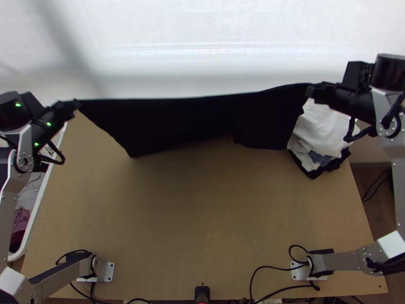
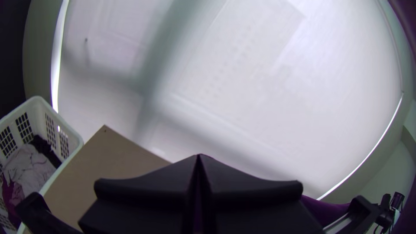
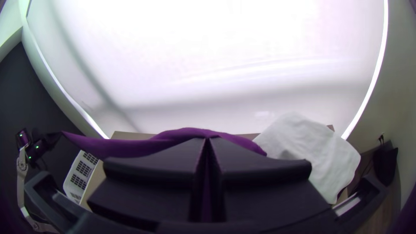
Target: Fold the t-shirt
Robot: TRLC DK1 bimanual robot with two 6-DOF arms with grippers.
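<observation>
Left gripper point(image 1: 77, 104) and right gripper point(image 1: 310, 91) closed on opposite ends of dark t-shirt point(image 1: 187, 116), drawn out between them above bench point(image 1: 202, 202), lower part hanging; spacing presumably meant to straighten cloth before laying. Cloth pile point(image 1: 324, 129) right; laundry basket point(image 2: 38, 107) left.

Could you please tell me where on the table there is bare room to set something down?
Bare wood of the table spreads between the held-up black t-shirt and the two arm bases. It is crowded at the far right, with the clothes pile, and at the near edge, with cables around those bases.
</observation>
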